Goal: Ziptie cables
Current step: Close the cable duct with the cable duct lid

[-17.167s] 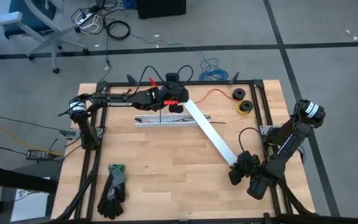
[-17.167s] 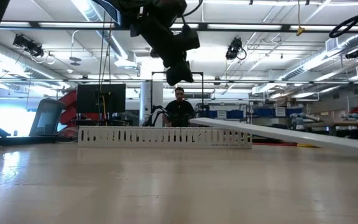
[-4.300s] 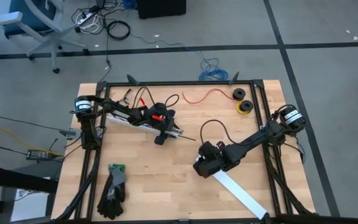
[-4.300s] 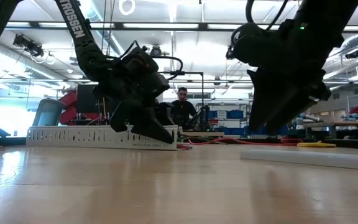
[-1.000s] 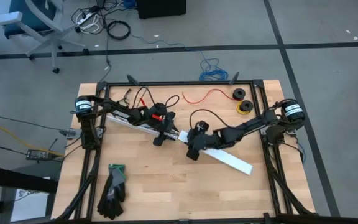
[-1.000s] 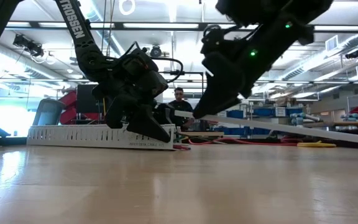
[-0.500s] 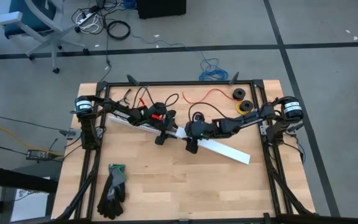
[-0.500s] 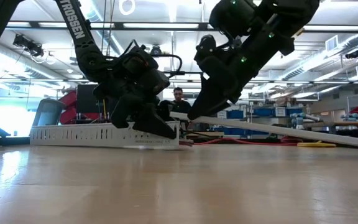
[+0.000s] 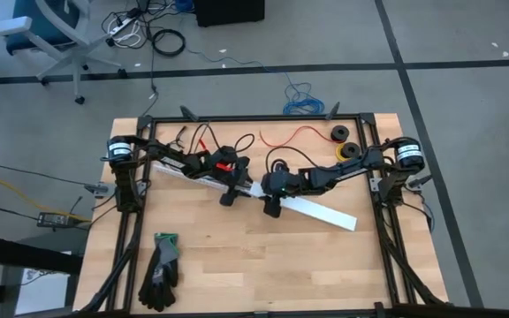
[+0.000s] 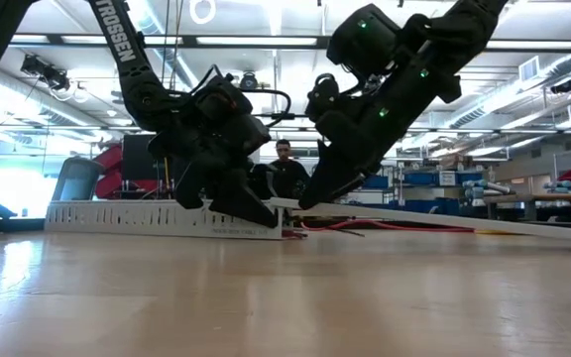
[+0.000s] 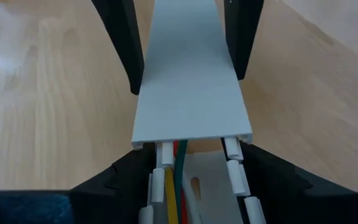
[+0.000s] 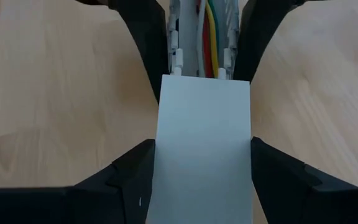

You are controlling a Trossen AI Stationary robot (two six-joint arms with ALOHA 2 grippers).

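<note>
A pale wooden table fills the middle of the overhead frame, with grey floor around it and a workshop hall with ceiling lights behind in the low view. Just above the centre of that frame the two dark grippers meet nose to nose. The left gripper straddles the end of the white slotted plastic channel, its fingers set fairly wide on either side of it. In that channel lie the cables, thin yellow, green and red wires running along its length. The right gripper holds the flat white plastic cover strip between widely spread fingers.

The strip's long axis runs down toward the lower right of the overhead frame; the channel runs toward the upper left. In the wrist views the strip's end sits just over the channel's open end, nearly in line with it. I'd judge the coming move is sliding or pressing that cover along the channel, so keeping the two axes aligned matters most.
</note>
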